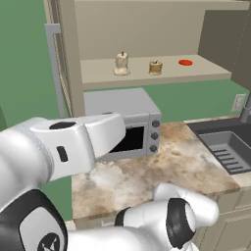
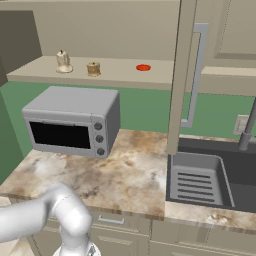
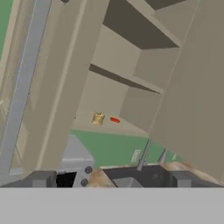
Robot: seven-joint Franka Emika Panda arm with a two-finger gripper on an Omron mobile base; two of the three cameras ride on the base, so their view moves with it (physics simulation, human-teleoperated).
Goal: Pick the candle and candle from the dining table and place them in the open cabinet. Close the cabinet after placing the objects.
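Both candles stand on the shelf of the open cabinet (image 1: 208,72): the pale cream candle (image 1: 121,63) on the left, the squat golden-brown candle (image 1: 155,67) to its right. From the other side the cream candle (image 2: 63,62) and the golden-brown candle (image 2: 93,68) show on the same shelf (image 2: 120,72). In the hand view my gripper (image 3: 113,179) is open, its tips wide apart with nothing between them. It looks past the left door (image 3: 65,87) at the golden-brown candle (image 3: 98,118); that door hides the cream one. The dining table is out of view.
A flat red disc (image 1: 185,62) lies on the shelf, right of the candles. Both doors stand open, with long silver handles (image 1: 53,63) (image 2: 197,75). A grey microwave (image 1: 130,125) sits on the marbled counter (image 1: 171,171) below, and a dark sink (image 2: 200,182) lies to the right.
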